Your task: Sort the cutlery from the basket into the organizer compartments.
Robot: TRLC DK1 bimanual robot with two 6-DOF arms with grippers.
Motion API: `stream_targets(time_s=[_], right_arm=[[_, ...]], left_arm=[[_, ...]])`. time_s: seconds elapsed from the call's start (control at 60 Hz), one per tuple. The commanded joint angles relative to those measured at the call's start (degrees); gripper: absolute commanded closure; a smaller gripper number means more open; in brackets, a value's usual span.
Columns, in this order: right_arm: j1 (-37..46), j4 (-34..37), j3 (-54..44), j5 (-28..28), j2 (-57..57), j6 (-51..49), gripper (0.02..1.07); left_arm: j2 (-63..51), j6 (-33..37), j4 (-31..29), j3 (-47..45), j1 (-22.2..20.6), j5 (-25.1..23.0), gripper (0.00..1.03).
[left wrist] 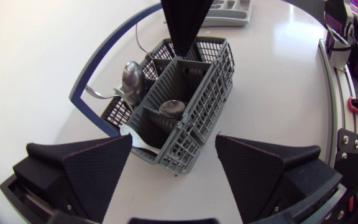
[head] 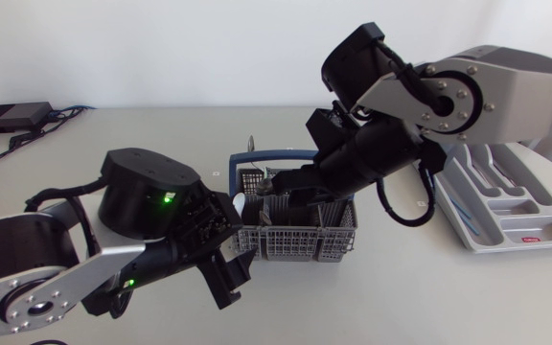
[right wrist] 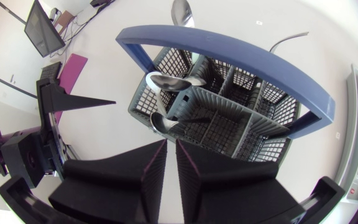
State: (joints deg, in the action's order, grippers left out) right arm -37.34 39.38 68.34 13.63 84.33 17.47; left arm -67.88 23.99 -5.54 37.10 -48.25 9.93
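The grey plastic mesh basket [head: 295, 244] with a blue handle is sitting mid-table, with silver metal spoons [left wrist: 133, 79] being held in its compartments. The black right gripper [right wrist: 171, 144] is being held over it, jaws closed on nothing. The black left gripper [left wrist: 174, 146] is being held just beside it, jaws wide apart. The grey plastic organizer tray [head: 535, 230] is lying well apart, on the right arm's side.

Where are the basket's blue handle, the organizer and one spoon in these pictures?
blue handle [right wrist: 229, 53], right wrist view, on the middle of its arch.
organizer [head: 506, 206], head view, on an inner divider.
spoon [left wrist: 133, 79], left wrist view, on its bowl.
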Motion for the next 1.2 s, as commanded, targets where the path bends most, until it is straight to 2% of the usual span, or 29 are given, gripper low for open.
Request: stream_targets(time_s=[0.0,0.2,0.417,0.817,1.183], right_arm=[[-0.71,-1.49,-2.77,-0.71,0.13,-0.95,0.89],[-4.41,-6.15,-4.70,-3.17,0.04,-6.22,0.80],[-5.90,-7.73,-4.61,-6.95,2.06,-10.09,0.79],[-6.34,-10.72,-5.58,-3.26,3.12,-12.03,0.78],[-7.04,-12.92,-5.67,-3.43,5.23,-11.76,0.78]], left_arm=[[-0.68,-0.78,-0.26,-1.07,-0.27,0.26,0.11],[-0.24,-0.70,-0.44,-1.07,0.17,0.26,0.11],[-0.15,-0.70,-0.79,-1.24,0.35,0.35,0.11],[1.34,-0.26,-1.75,-1.51,0.70,0.52,0.11],[2.05,0.09,-2.11,-1.77,1.05,0.52,0.11]])
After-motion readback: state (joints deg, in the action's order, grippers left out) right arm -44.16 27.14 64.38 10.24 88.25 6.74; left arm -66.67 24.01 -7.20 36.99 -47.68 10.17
